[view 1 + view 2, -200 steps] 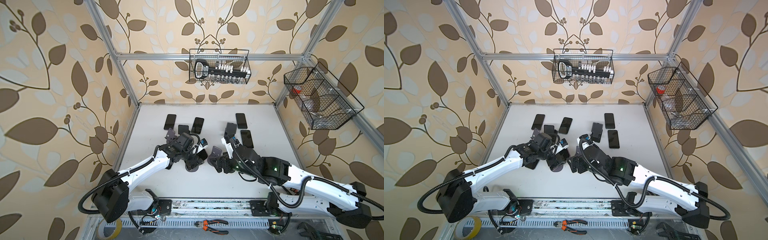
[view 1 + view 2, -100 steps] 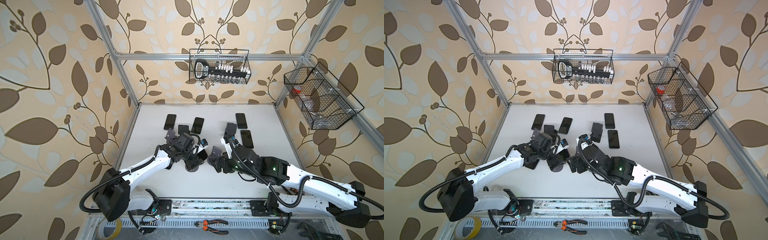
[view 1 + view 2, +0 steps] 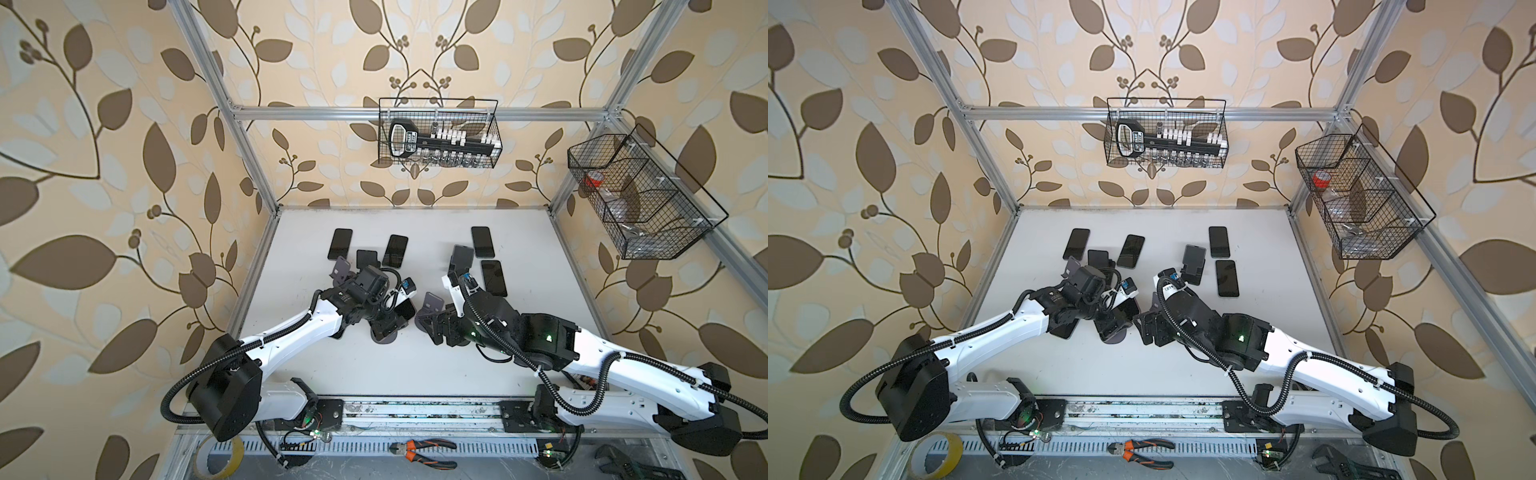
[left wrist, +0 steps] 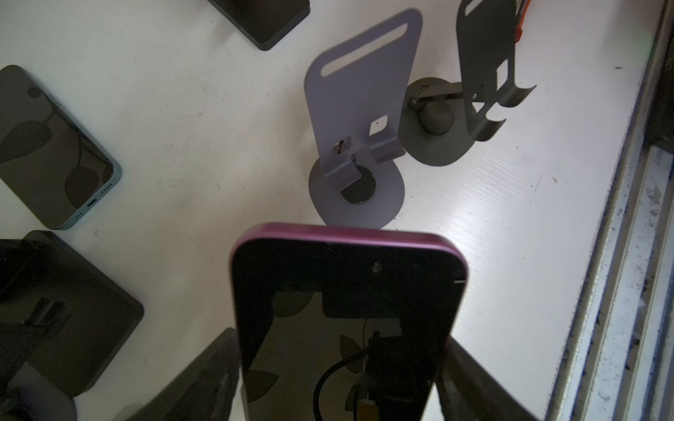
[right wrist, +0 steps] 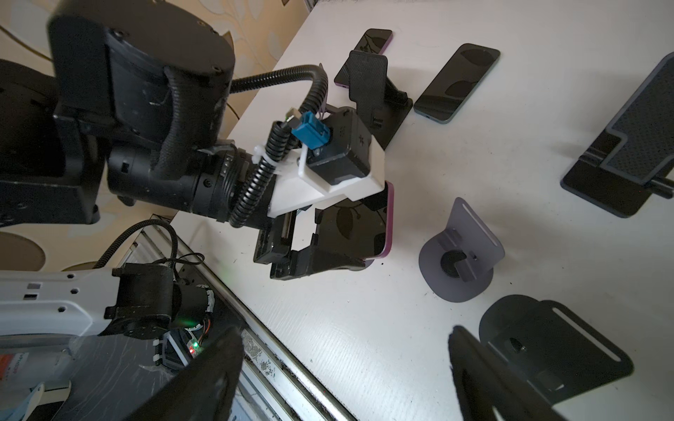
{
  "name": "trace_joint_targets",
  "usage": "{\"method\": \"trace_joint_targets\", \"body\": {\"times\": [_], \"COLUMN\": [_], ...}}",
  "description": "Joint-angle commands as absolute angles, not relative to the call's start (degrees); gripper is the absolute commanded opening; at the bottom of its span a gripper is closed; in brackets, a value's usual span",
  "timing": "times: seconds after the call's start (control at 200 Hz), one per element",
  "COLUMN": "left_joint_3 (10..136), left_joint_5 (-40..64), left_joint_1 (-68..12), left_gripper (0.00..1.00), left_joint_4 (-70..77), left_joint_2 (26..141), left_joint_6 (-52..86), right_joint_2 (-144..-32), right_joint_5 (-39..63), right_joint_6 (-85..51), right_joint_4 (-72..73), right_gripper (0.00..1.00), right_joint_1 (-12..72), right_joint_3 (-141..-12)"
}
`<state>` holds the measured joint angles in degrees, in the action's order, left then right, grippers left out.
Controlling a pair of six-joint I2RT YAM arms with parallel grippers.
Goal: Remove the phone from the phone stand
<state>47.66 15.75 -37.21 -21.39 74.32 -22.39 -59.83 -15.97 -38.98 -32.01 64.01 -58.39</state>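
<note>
The phone [image 4: 346, 291], dark-screened with a magenta rim, stands tilted on its phone stand, whose round dark base [image 3: 384, 337] shows under it in both top views. My left gripper [image 4: 339, 346] has one finger along each long side of the phone [image 5: 350, 226]. The frames do not show whether the pads press on it. To the right, my right gripper [image 5: 346, 364] stands open over the table's front part with nothing between its fingers [image 5: 470, 364]; in a top view the right gripper [image 3: 434, 330] is a short way from the phone [image 3: 405, 309].
An empty lilac stand [image 4: 355, 120] and an empty dark stand [image 4: 481, 73] are just beyond the phone. Several phones [image 3: 340, 243] and black stands [image 3: 462, 257] lie farther back. The table's front rail [image 5: 277, 350] is close. Wire baskets [image 3: 438, 133] hang on the walls.
The left gripper's jaws have narrowed around the phone. Both arms have stayed almost in place.
</note>
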Motion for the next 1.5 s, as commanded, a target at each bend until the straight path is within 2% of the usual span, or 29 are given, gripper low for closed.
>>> {"method": "trace_joint_targets", "body": {"times": [0.0, 0.675, 1.495], "left_joint_3": [47.54, 48.95, 48.66], "left_joint_5": [15.30, 14.55, 14.04], "left_joint_1": [-37.72, -37.74, -37.79], "left_gripper": [0.81, 0.75, 0.73], "left_joint_4": [-21.12, -23.03, -23.86], "left_joint_2": [73.56, 70.66, 69.57], "left_joint_6": [-23.12, -22.59, -22.23], "right_joint_2": [-58.89, -55.77, -57.53], "right_joint_5": [-17.22, -17.80, -17.31], "right_joint_6": [-38.50, -39.73, -39.31], "right_joint_4": [-33.22, -33.66, -33.75], "right_gripper": [0.89, 0.89, 0.89], "right_joint_1": [64.12, 64.16, 64.14], "right_joint_3": [-59.61, -57.91, -58.78]}}
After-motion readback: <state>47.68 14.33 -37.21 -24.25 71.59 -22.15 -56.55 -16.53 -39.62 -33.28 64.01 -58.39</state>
